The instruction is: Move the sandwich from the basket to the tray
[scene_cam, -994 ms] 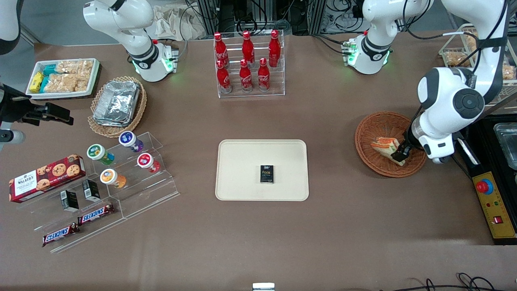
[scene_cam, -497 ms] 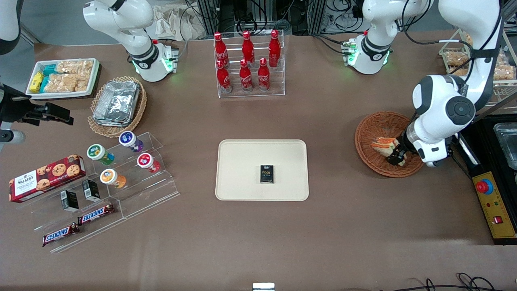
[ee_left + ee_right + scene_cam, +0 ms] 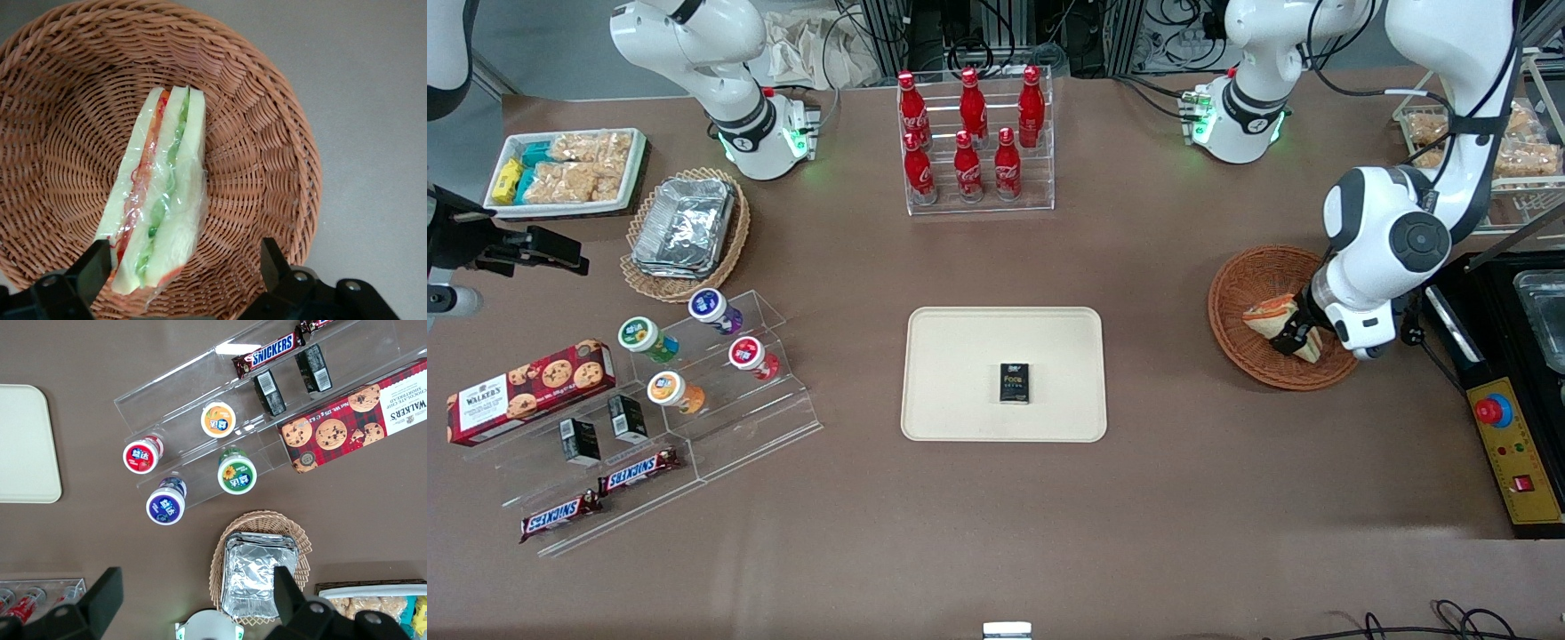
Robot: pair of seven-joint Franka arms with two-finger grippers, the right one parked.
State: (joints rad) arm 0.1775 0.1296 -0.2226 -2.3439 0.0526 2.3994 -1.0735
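Tool (image 3: 180, 277) wide apart, fingers (image 3: 90, 270) straddling sandwich (image 3: 160, 207) standing on edge in basket (image 3: 267, 160); tray (image 3: 960, 356) well apart on table (image 3: 996, 516)

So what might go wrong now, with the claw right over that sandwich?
The gripper is open, its fingers either side of the sandwich in the basket. Two risks:
1. The sandwich stands on edge in slippery clear wrap, so it may tip or slip as the fingers close.
2. A small black box already lies on the tray; the sandwich might land on it.
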